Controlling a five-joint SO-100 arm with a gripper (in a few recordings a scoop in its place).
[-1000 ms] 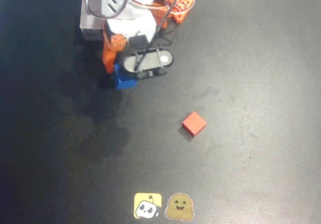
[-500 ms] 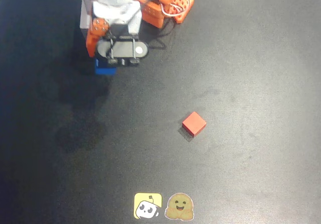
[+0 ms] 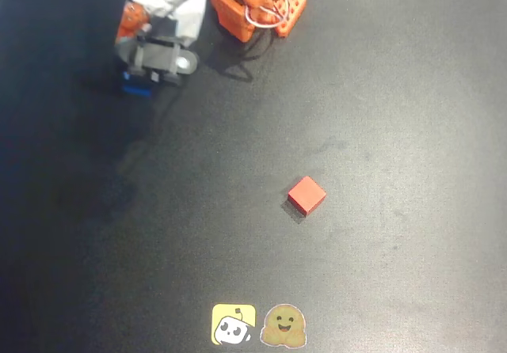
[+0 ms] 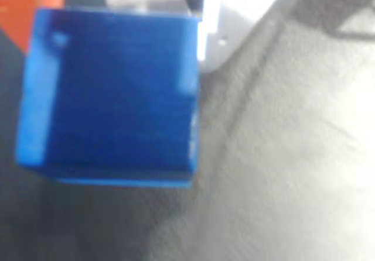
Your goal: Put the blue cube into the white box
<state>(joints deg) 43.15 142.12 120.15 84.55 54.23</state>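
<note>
The gripper (image 3: 141,77) is clamped on the small bright blue solid cube (image 3: 136,85), carried at the upper left of the dark tabletop (image 3: 380,115) in the overhead view. In the wrist view the blue cube (image 4: 111,97) looms close. A small red cube (image 3: 306,195) lies well apart, right of centre.

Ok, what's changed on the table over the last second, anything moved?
The gripper, shut on the blue cube, has carried it up and to the left in the overhead view, toward the top-left corner. The red cube and the two stickers stayed where they were.
</note>
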